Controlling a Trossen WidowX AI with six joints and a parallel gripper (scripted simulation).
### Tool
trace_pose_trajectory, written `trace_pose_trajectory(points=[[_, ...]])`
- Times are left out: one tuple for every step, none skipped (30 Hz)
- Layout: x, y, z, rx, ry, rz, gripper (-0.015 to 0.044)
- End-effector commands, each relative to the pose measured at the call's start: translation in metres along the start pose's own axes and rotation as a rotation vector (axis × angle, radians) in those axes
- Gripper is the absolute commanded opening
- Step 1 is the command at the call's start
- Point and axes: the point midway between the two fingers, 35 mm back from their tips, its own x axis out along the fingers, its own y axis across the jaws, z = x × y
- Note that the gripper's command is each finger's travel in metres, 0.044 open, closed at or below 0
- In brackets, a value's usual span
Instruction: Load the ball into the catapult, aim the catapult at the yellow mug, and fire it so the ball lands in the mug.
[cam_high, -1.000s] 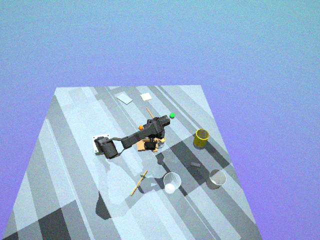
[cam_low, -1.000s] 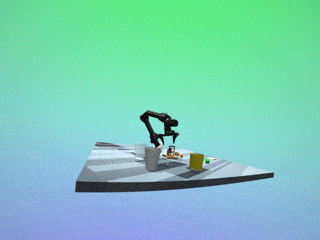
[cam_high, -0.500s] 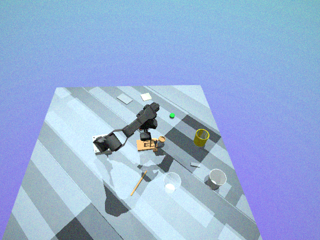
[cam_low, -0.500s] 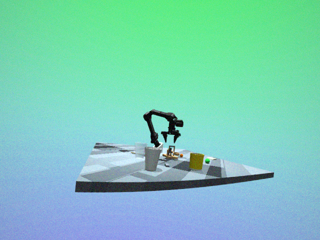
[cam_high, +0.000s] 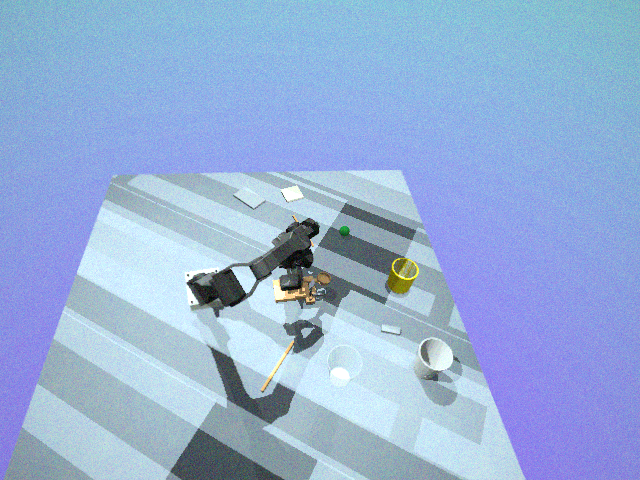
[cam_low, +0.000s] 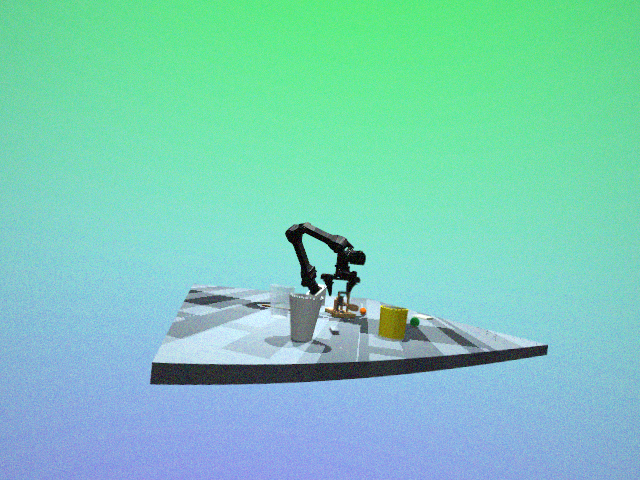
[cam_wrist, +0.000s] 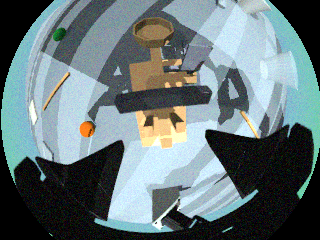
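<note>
1. our gripper (cam_high: 294, 255) (cam_low: 339, 295) (cam_wrist: 164, 139) is spread wide, holding nothing.
2. we see the catapult (cam_high: 283, 291) (cam_low: 338, 313) (cam_wrist: 142, 77) below, long axis crossing the finger line.
3. the orange ball (cam_low: 362, 311) (cam_wrist: 87, 129) lies beside it, apart.

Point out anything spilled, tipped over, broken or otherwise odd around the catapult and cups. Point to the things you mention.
Nothing stands out as spilled or broken. The yellow mug (cam_high: 400, 283) (cam_low: 392, 322), clear cup (cam_high: 339, 376) (cam_low: 279, 299) (cam_wrist: 284, 70) and grey cup (cam_high: 426, 365) (cam_low: 303, 322) all stand upright. The catapult (cam_high: 283, 296) (cam_low: 336, 312) (cam_wrist: 142, 75) sits flat, its bowl (cam_high: 324, 278) (cam_wrist: 153, 31) without a ball.
</note>
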Motion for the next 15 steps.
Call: trace_pose_trajectory(points=[[0.008,0.0,0.0,-0.005,0.0,-0.005,0.044],[0.01,0.0,0.0,-0.005,0.0,-0.005,0.044],[0.011,0.0,0.0,-0.005,0.0,-0.005,0.044],[0.013,0.0,0.0,-0.005,0.0,-0.005,0.044],[0.015,0.0,0.0,-0.005,0.0,-0.005,0.044],[0.016,0.0,0.0,-0.005,0.0,-0.005,0.044],[0.018,0.0,0.0,-0.005,0.0,-0.006,0.044],[0.02,0.0,0.0,-0.005,0.0,-0.006,0.044],[0.021,0.0,0.0,-0.005,0.0,-0.006,0.044],[0.023,-0.001,0.0,-0.005,0.0,-0.006,0.044],[0.024,-0.001,0.0,-0.005,0.0,-0.006,0.044],[0.026,-0.001,0.0,-0.005,0.0,-0.006,0.044],[0.028,-0.001,0.0,-0.005,0.0,-0.006,0.044],[0.029,-0.001,0.0,-0.005,0.0,-0.006,0.044],[0.031,-0.001,0.0,-0.005,0.0,-0.006,0.044]])
